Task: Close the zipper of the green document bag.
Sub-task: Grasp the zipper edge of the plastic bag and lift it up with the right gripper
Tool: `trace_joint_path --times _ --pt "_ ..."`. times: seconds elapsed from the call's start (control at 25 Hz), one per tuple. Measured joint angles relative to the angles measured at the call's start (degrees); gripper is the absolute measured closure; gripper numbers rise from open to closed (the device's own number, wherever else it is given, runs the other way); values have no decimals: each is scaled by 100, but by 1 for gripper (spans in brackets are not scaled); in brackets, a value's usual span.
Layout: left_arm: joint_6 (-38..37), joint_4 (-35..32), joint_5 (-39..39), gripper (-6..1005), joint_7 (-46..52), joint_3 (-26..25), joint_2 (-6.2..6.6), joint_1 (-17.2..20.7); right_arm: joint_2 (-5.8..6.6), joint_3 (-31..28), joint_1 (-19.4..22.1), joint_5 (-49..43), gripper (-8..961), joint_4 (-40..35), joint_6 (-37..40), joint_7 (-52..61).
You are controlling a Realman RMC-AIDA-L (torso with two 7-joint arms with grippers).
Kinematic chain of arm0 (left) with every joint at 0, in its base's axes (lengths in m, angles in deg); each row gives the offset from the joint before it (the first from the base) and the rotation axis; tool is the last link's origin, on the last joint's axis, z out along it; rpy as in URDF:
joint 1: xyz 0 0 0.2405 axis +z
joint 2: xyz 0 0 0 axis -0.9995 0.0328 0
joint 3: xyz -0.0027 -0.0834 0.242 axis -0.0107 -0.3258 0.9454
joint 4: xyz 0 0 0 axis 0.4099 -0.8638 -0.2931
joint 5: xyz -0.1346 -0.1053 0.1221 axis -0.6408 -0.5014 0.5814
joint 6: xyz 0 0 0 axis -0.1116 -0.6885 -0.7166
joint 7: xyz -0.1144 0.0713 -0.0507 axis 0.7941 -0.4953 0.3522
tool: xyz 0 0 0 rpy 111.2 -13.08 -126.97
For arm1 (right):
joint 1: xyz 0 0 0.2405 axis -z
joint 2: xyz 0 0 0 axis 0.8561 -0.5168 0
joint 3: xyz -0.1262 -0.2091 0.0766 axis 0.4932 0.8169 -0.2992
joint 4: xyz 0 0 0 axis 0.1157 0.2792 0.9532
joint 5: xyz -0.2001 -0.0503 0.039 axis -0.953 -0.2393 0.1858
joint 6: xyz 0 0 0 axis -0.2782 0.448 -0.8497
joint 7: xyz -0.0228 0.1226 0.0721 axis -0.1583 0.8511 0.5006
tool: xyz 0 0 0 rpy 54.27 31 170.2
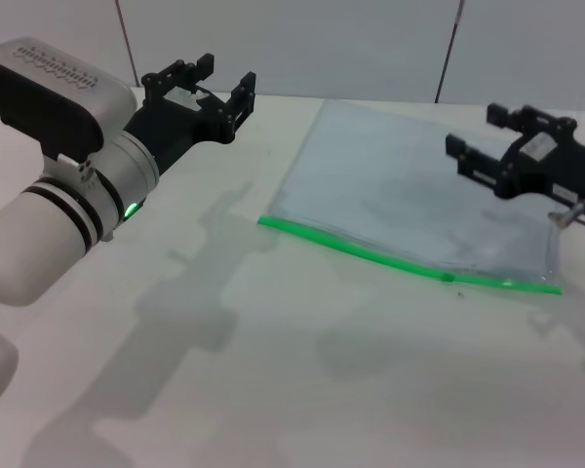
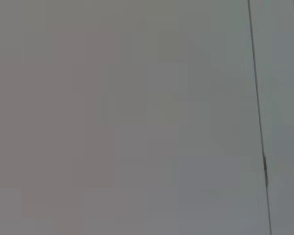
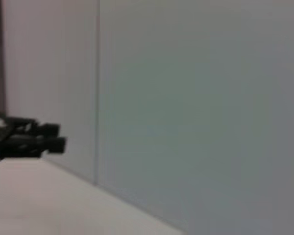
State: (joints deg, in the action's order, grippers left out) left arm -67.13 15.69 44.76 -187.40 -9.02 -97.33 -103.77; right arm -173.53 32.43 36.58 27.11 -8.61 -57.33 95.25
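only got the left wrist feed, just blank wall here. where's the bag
Observer: The green document bag lies flat on the table, toward the robot's right in the head view.
Operator: zipper side?
Observer: The zipper runs along the bag's near edge, its slider toward the right end.
Operator: and my grippers
Observer: The left gripper is raised, open, left of the bag; the right gripper hangs over the bag's right part.

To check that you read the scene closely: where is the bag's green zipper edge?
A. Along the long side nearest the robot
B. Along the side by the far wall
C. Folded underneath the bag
A: the zipper runs along the near long edge of the bag, which lies flat on the table.
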Motion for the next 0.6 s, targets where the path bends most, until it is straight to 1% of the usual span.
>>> trace_joint_path --times 0.04,0.12,0.24,0.36,0.44,0.48,0.6 --pt "-1 -1 0 457 0 0 0 0 39 -2 2 -354 268 -47 21 305" --pt "-1 -6 0 457 -1 -9 0 8 71 -9 4 -1074 268 -109 51 814" --pt "-1 -67 3 457 -1 -49 0 15 89 -40 53 -2143 268 -264 63 1397" --pt "-1 -130 0 457 -1 -61 0 -5 105 -207 253 -3202 268 -574 67 1765" --pt "-1 -151 -2 457 -1 -61 0 -9 73 -377 469 -3762 267 -804 68 1832" --pt "0 -162 -1 457 -1 -61 0 -10 29 -534 643 -4138 267 -970 68 1837" --pt "0 -237 -2 457 -1 -67 0 -28 -92 -835 985 -4826 267 -1294 77 1860"
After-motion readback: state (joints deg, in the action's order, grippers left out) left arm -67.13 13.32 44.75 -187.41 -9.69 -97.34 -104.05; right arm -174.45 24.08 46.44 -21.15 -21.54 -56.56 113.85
